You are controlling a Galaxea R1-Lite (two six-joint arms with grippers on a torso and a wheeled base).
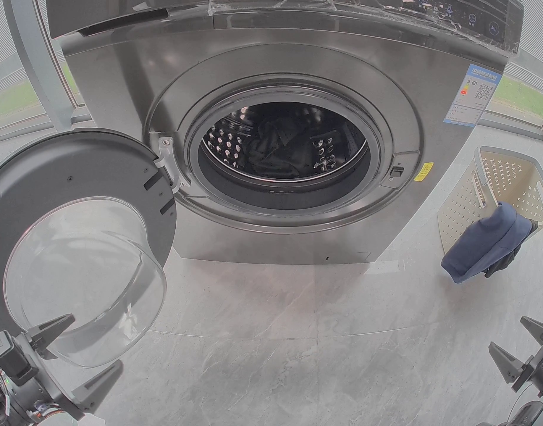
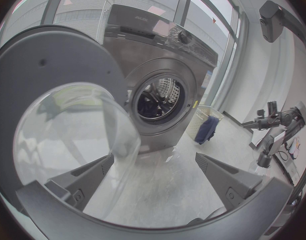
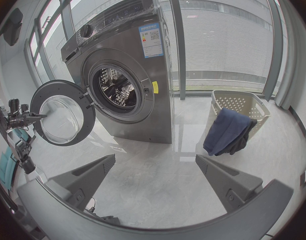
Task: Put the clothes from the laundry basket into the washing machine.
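Pale tiled floor [image 1: 271, 338] lies open between robot and machine. Left gripper [image 1: 94, 341], fingers apart and empty, hangs just beside the swung-open door [image 1: 64, 167], whose rim narrows that side. Washing machine [image 1: 342, 60] stands centre, with dark clothing [image 1: 277, 143] in its drum. A blue garment [image 1: 484, 244] hangs over the laundry basket [image 1: 508, 178] rim, so the task is judged partly done. Right gripper [image 1: 508, 332], fingers apart and empty, sits well short of the basket with a free approach.
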